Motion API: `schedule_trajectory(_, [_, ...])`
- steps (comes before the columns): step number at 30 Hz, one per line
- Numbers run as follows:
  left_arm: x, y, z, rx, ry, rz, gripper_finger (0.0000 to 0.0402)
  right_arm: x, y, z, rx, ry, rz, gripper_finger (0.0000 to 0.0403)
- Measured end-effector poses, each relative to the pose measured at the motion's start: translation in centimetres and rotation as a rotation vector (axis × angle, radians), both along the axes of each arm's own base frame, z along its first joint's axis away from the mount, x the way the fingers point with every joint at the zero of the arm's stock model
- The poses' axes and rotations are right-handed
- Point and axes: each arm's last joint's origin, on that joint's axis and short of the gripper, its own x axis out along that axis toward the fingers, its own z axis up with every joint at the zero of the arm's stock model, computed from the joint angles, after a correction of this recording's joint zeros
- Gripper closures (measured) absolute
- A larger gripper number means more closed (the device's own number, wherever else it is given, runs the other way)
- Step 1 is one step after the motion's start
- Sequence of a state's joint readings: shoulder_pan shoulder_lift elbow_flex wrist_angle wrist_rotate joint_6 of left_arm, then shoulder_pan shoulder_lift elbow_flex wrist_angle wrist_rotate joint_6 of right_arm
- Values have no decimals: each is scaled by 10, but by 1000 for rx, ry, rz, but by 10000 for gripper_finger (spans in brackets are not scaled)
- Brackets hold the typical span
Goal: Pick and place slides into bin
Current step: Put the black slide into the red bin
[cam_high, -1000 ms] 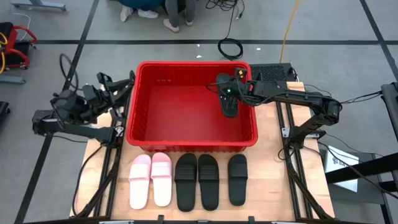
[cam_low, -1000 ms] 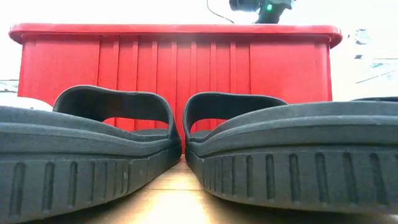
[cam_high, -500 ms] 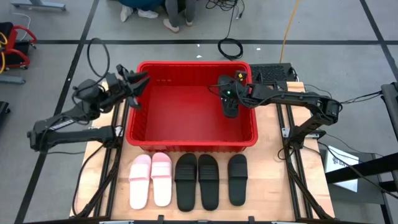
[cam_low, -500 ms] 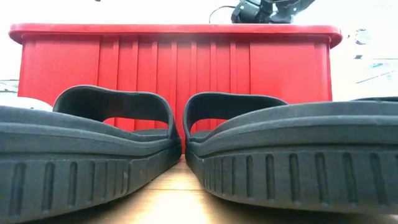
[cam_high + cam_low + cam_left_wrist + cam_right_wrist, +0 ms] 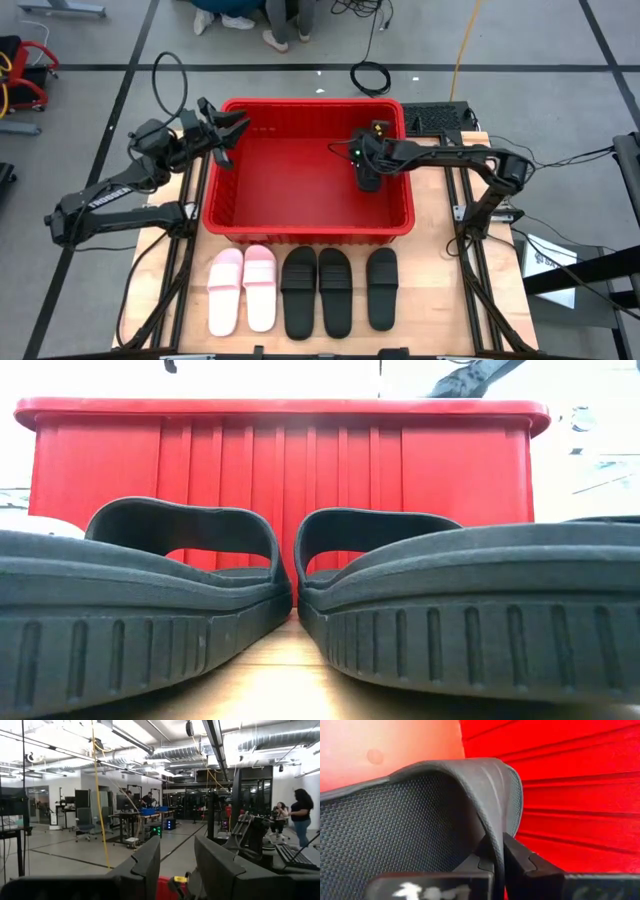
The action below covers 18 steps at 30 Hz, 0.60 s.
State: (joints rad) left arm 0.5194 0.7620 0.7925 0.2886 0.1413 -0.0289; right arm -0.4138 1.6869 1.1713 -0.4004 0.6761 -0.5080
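The red bin (image 5: 232,190) stands at the table's far middle; its near wall (image 5: 280,455) fills the low view. My right gripper (image 5: 362,158) reaches down inside the bin's right part, shut on a black slide (image 5: 369,176). My left gripper (image 5: 226,134) hovers open over the bin's far left corner, its fingers (image 5: 150,865) pointing out into the room with nothing between them. Two pink slides (image 5: 241,288) and three black slides (image 5: 330,290) lie soles down in a row on the table's near part. My right gripper (image 5: 498,854) pinches the black slide's strap (image 5: 492,827) at its edge, one finger under the arch and one outside it. The fingers slant down from the table's right side. The slide hangs inside the bin; whether it touches the bin floor cannot be told.
A black laptop-like device (image 5: 438,118) lies at the table's far right corner, to the right of the bin. Cables (image 5: 372,76) and people's feet (image 5: 240,20) are on the floor beyond the table. Bare wood (image 5: 440,290) shows to the right of the row of slides.
My left gripper has swung from the bin's left wall toward the bin's far left corner and stays open. My right gripper has sunk from above the rim down into the bin with the black slide in its hold.
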Motion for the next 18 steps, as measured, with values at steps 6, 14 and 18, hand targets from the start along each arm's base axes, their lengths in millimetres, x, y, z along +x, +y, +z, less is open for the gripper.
schedule_trajectory(6, [-1, -1, 1, 11, 0, -4, 275, -1, -14, -12, 54, -14, -21, 399])
schedule_trajectory(14, [-1, -1, 0, 23, 6, -10, 275, -8, -27, -17, 88, -5, -51, 399])
schedule_trajectory(18, [-1, -1, 1, 25, 5, -11, 275, -9, -29, -17, 99, -6, -42, 399])
